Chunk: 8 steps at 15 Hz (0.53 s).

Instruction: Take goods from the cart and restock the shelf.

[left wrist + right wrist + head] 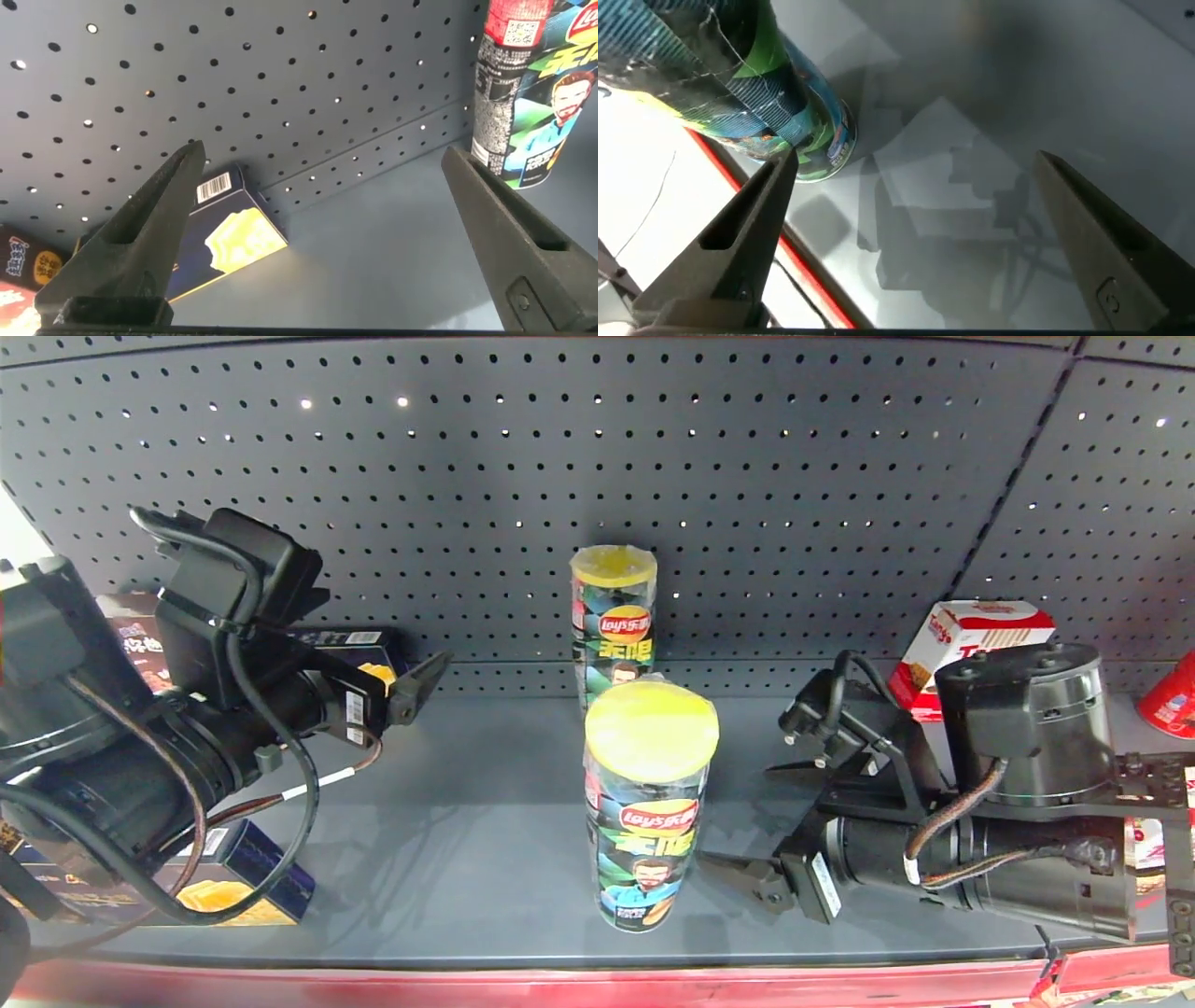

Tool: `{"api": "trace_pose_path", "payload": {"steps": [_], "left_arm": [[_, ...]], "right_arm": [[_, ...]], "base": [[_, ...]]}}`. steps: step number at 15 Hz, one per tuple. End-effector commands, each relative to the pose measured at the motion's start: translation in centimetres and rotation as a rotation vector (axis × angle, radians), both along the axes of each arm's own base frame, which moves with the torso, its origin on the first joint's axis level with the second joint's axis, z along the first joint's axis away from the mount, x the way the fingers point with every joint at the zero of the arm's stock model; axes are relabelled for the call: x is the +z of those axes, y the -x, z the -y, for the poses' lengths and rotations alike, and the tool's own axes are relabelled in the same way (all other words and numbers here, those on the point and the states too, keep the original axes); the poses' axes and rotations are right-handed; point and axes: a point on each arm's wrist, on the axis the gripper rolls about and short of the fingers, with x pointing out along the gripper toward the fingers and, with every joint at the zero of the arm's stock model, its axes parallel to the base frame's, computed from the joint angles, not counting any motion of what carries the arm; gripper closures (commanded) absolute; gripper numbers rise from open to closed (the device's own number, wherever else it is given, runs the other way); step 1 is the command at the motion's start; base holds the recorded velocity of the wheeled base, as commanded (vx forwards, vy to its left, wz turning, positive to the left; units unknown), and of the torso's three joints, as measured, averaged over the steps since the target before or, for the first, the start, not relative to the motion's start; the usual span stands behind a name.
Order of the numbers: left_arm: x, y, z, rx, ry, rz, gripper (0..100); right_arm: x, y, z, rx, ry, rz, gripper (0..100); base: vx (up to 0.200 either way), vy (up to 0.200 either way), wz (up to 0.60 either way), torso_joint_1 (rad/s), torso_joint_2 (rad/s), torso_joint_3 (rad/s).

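A front can (pixel 651 803) of chips stands upright near the front edge of the shelf (pixel 485 821). It is a tall tube with a yellow lid and a clear plastic wrap. Its dark label carries green and blue patches, a red oval badge and a cartoon face low down. Straight behind the front can, a second can (pixel 612 616) of the same kind stands upright against the pegboard back wall (pixel 653 448). The right fingers (pixel 747 233) sit low over the shelf just right of the front can, spread wide and holding nothing. One tip lies just beside the can's lower side, and whether it touches cannot be told. The left fingers (pixel 149 233) hang well to the left of the front can, also wide apart and empty. A blue box (pixel 243 887) lies at the shelf's front, left of the front can. Another blue box (pixel 234 233) sits behind it near the back wall. To the right of the front can, toward the back, a red and white box (pixel 971 635) leans tilted.
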Motion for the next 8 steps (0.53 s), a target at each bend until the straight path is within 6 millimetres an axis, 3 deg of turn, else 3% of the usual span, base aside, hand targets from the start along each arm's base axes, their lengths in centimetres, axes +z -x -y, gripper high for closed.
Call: {"api": "trace_pose_path", "payload": {"steps": [1, 8], "left_arm": [[0.01, 0.05, -0.05, 0.002, 0.001, 0.001, 0], [-0.03, 0.06, -0.06, 0.002, 0.000, -0.001, 0]], "right_arm": [[-0.13, -0.24, -0.80, 0.015, 0.003, -0.003, 0], [-0.03, 0.05, -1.35, 0.034, 0.001, 0.001, 0]], "base": [[0.000, 0.000, 0.00, 0.000, 0.00, 0.000], [0.000, 0.000, 0.00, 0.000, 0.00, 0.000]]}}
